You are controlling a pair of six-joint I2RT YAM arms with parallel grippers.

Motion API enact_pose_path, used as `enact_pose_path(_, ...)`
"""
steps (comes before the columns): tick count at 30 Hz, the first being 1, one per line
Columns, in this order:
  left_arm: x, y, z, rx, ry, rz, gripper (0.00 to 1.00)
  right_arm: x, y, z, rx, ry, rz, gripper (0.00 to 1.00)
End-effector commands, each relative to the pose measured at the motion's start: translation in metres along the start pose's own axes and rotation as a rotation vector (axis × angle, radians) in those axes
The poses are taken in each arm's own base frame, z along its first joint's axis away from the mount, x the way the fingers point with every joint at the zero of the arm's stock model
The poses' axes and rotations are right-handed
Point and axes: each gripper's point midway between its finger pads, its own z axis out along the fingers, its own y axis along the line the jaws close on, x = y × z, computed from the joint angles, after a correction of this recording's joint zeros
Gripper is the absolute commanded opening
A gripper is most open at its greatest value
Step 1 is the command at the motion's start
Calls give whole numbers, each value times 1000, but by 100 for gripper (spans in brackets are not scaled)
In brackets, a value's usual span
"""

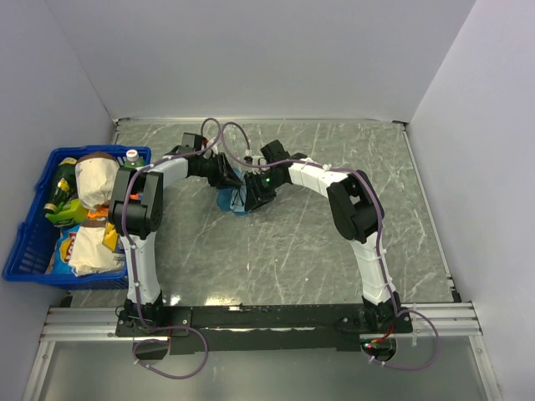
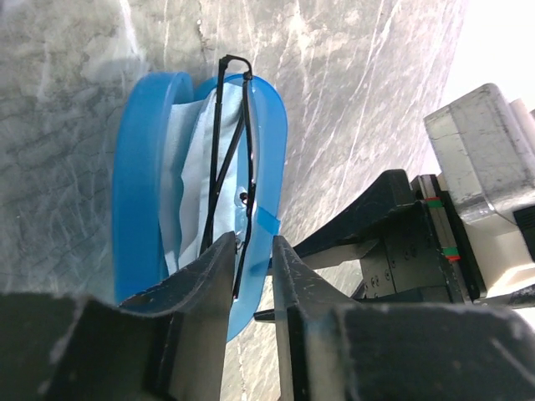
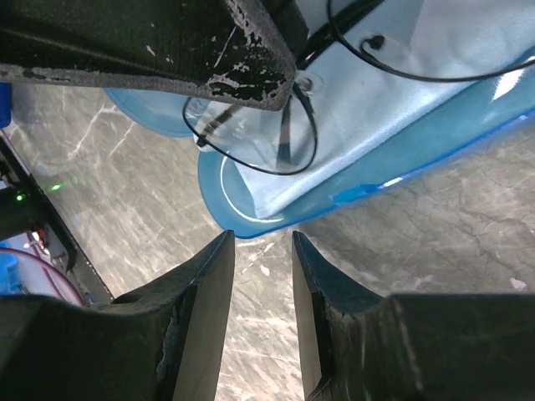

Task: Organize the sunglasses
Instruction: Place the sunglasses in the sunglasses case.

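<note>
My left hand was a little spread around the sunglasses, which lay on the cloth in the open blue case. My right hand was spread and empty. I judged it best to rise straight, without hooking the thin frame.

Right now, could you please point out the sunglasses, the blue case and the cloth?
sunglasses [image 3: 255, 142]: right wrist view, on the lens inside the thin rim.
blue case [image 2: 138, 184]: left wrist view, on its left-hand shell.
cloth [image 3: 401, 117]: right wrist view, on its flat middle.
</note>
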Motion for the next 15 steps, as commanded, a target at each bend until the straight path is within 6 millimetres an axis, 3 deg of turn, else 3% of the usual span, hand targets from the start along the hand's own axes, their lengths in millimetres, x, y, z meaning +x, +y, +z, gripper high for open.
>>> enact_pose_path(1,-2,-2,-1,-11,-7,22,30,-11,3,-2,1,-30,-33,41)
enact_pose_path(6,-3,-4,-3,-15,-13,28,22,-10,0,-2,12,-31,-30,41)
enact_pose_path(11,-3,-7,-6,-11,-17,38,6,-12,-1,-3,14,-33,-32,41)
enact_pose_path(15,-4,-9,-7,-8,-18,40,3,-11,-1,-3,13,-32,-32,41)
